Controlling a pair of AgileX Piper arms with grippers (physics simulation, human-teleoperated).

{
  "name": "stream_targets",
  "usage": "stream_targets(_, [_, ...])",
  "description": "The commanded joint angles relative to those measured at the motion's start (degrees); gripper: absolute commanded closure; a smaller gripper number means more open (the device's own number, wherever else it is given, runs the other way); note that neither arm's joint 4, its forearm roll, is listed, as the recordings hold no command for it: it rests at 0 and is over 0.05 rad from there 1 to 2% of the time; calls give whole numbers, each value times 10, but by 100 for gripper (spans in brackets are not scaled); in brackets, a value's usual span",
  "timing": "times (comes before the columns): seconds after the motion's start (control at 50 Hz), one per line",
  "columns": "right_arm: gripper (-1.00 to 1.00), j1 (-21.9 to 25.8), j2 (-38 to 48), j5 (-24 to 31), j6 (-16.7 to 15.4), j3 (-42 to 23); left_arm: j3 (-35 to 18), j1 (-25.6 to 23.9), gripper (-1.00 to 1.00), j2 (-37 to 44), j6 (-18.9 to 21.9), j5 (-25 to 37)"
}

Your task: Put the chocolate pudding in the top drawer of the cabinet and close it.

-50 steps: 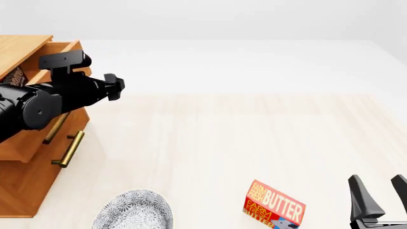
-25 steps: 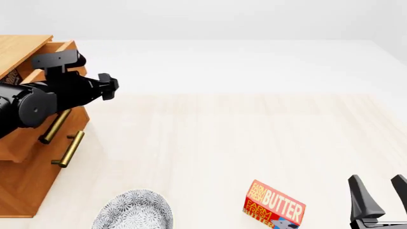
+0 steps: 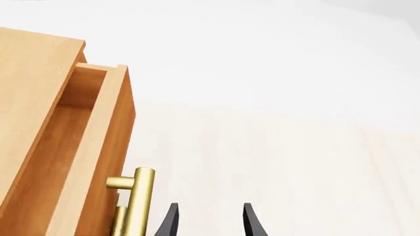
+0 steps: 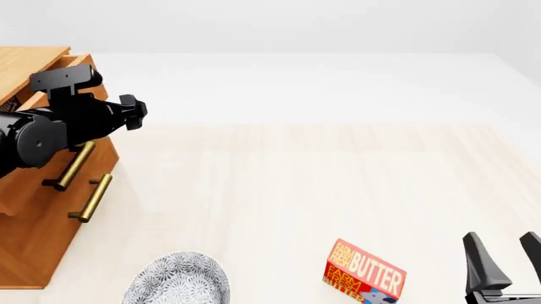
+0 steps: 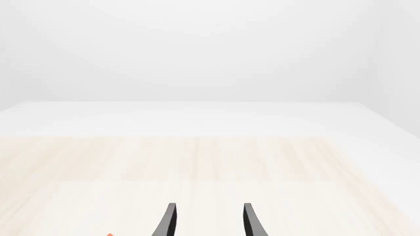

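The light-wood cabinet [image 4: 34, 240] stands at the table's left edge. Its top drawer [image 4: 85, 63] sticks out only a little, leaving a narrow gap [image 3: 78, 113]. The chocolate pudding is hidden from every view. My left gripper [image 3: 208, 223] is open and holds nothing. It sits right beside the top drawer's brass handle [image 3: 136, 196], against the drawer front [image 3: 108, 137]. In the front view the left arm [image 4: 76, 123] covers that drawer front, with the handle [image 4: 72, 166] showing below it. My right gripper [image 4: 507, 259] stands open and idle at the near right corner, its fingers [image 5: 170, 221] apart over bare table.
A red-and-orange BUTTER box [image 4: 365, 275] lies near the front edge, left of the right gripper. A speckled grey bowl [image 4: 177, 282] sits at the front left near the cabinet's foot. The lower drawer's brass handle [image 4: 91, 197] sticks out below the top one.
The left arm has moved left toward the cabinet and the top drawer has slid further in, narrowing its gap. The right arm has not moved.
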Motion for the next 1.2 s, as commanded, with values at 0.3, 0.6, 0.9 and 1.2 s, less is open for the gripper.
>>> stream_targets(0.3, [-100, 0, 0, 0, 0, 0, 30, 34, -100, 46, -7, -18])
stream_targets(0.6, [-100, 0, 0, 0, 0, 0, 26, 53, -100, 51, 2, -22])
stream_targets(0.9, [-100, 0, 0, 0, 0, 0, 34, 70, -100, 53, 10, -29])
stream_targets(1.2, [-100, 0, 0, 0, 0, 0, 22, 106, -100, 45, 26, -16])
